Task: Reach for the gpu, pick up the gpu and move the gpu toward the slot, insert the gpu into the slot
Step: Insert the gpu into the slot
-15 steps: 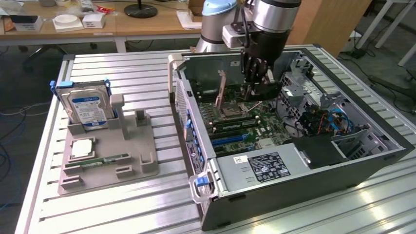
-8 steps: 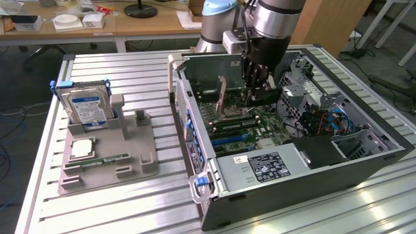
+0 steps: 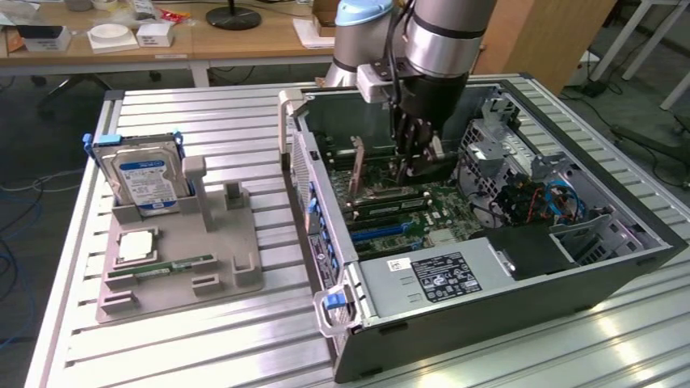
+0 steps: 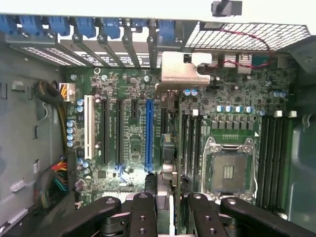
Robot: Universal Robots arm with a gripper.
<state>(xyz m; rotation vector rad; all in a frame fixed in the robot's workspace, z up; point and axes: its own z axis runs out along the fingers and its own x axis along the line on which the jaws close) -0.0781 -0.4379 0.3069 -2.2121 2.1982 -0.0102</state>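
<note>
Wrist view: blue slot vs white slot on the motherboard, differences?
The long blue plastic slot is narrow; the white plastic slot is wider. Blue lies nearer the silver processor socket, white nearer the grey case wall. Both run parallel.

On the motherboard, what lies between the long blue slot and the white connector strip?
In the wrist view, two long black connector strips and one short black strip run between the blue slot and the white connector strip.

A robotics lab: a robot arm (image 3: 442,40) hangs into an opened computer case (image 3: 518,315) on a slatted aluminium bench (image 3: 194,339), with cluttered wooden desks (image 3: 248,44) on the far side.
</note>
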